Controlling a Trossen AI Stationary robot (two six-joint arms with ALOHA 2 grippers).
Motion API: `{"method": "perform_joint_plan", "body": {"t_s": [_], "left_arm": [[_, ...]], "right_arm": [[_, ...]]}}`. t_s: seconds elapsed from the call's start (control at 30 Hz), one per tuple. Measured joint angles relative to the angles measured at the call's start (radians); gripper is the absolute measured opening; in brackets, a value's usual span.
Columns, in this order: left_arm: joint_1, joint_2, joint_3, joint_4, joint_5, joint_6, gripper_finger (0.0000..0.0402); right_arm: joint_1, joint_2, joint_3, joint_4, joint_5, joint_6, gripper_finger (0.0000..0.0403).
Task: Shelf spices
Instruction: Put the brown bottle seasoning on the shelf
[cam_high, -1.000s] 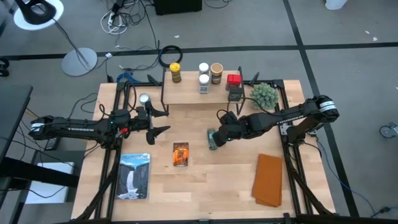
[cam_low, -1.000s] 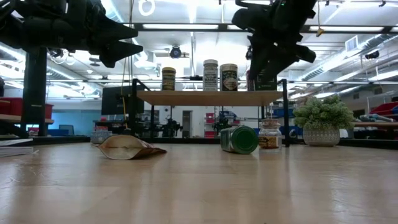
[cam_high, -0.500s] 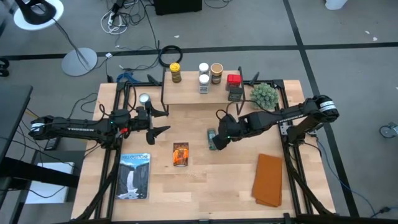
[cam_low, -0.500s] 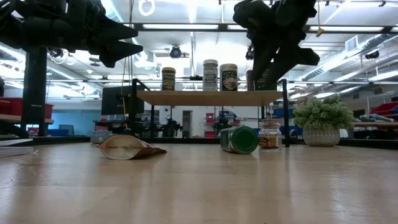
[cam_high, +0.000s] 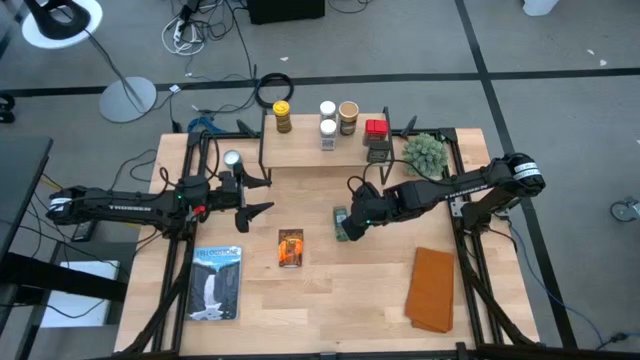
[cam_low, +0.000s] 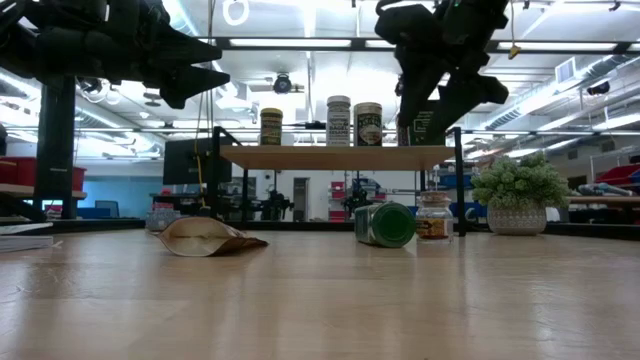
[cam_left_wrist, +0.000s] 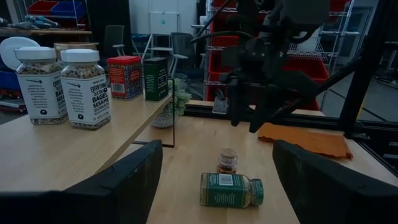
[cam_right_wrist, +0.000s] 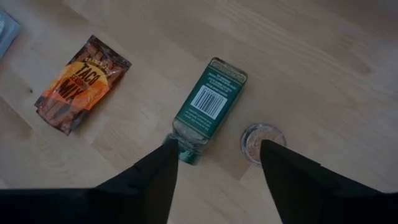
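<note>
From above, the right hand (cam_high: 347, 226) is hanging over a green jar (cam_high: 341, 223) lying on its side near the middle of the desk (cam_high: 340, 300), its fingers spread and gripping nothing. At nine o'clock from that jar an orange packet (cam_high: 290, 248) is lying flat. The shelf (cam_high: 320, 152) is sitting at twelve o'clock on the desk, carrying several spice jars, a red tin (cam_high: 375, 127) and a dark box (cam_high: 379, 150). The left hand (cam_high: 262, 194) is waiting at nine o'clock, wide open and empty.

At desk level, the green jar (cam_low: 385, 224) is lying just beside a small upright jar (cam_low: 434, 217), in front of the shelf (cam_low: 335, 156).

The left wrist camera is showing the left fingers (cam_left_wrist: 124, 180) parted, with the green jar (cam_left_wrist: 231, 190) between them farther off.

The right wrist camera is showing the right fingers (cam_right_wrist: 152, 180) apart above the green jar (cam_right_wrist: 208, 109), clear of it, with the small jar (cam_right_wrist: 262, 140) beside it and the packet (cam_right_wrist: 79, 82) well apart.
</note>
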Motion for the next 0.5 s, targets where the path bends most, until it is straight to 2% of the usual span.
{"method": "perform_joint_plan", "body": {"t_s": [0.33, 0.5], "left_arm": [[0.000, 0.000, 0.000, 0.000, 0.000, 0.000, 0.0309], [0.000, 0.000, 0.000, 0.000, 0.000, 0.000, 0.0309]], "right_arm": [[0.000, 0.000, 0.000, 0.016, -0.001, -0.006, 0.0338], [0.001, 0.000, 0.000, 0.088, -0.035, 0.043, 0.0368]]}}
